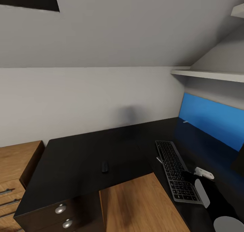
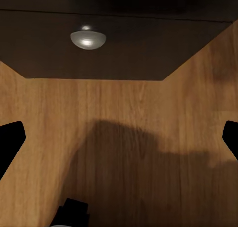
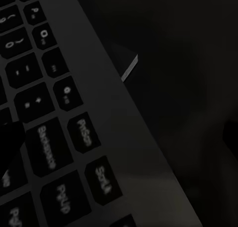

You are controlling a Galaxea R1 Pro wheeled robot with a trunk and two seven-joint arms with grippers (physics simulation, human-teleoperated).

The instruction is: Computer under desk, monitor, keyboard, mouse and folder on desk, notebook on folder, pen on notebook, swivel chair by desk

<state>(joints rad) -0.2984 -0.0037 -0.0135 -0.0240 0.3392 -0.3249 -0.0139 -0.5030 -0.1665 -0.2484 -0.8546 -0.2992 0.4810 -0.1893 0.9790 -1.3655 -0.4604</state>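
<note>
The glossy black desk (image 1: 78,157) spreads in an L below me. A silver-grey keyboard (image 1: 173,169) lies on its right wing. Behind the keyboard a wide, bright blue upright panel (image 1: 210,120) stands along the wall; I cannot tell whether it is the monitor. A small black mouse (image 1: 105,166) rests near the desk's inner corner. My right gripper (image 3: 119,137) hovers open over the keyboard's (image 3: 54,137) edge, and a thin pale sliver (image 3: 130,68) lies beside that edge. My left gripper (image 2: 119,137) hangs open above the wooden floor, facing a drawer knob (image 2: 88,38). Swivel chair, computer and notebook are out of view.
A light wooden cabinet (image 1: 17,167) adjoins the desk at the left. White shelves (image 1: 210,74) jut from the right wall under a sloped ceiling. Wooden floor (image 1: 135,205) fills the desk's inner angle. The desk's drawer unit with silver knobs (image 1: 61,209) sits at the front left.
</note>
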